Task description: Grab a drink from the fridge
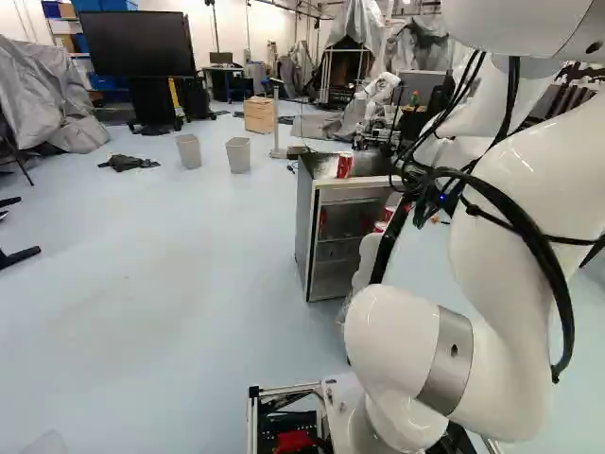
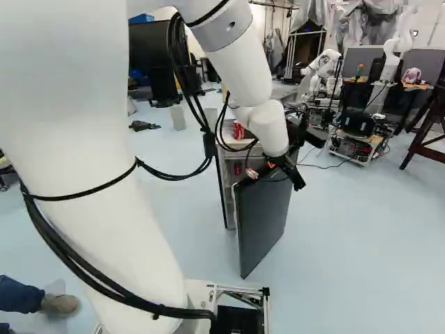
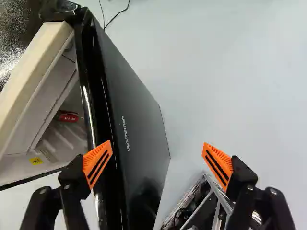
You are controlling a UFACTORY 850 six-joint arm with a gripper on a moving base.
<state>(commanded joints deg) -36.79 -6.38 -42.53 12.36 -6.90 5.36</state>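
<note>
So the fridge door (image 3: pixel 139 143) was ajar, fridge (image 1: pixel 304 219) at the base's 12 o'clock, red can (image 3: pixel 68 117) inside. Gripper (image 3: pixel 157 153) was open, fingers wide apart. Looked like door-opening was in hand; next move probably needed a wider swing, then reaching in.

Your white arm (image 1: pixel 515 180) is filling the right of the left base view and looming at left in the right base view, black cables (image 2: pixel 90 278) hugging its links. Above centre in that view, your wrist (image 2: pixel 270 129) is slanting down toward your black gripper (image 2: pixel 278 177), whose fingers are standing wide apart, orange pads (image 3: pixel 98 162) facing.
</note>
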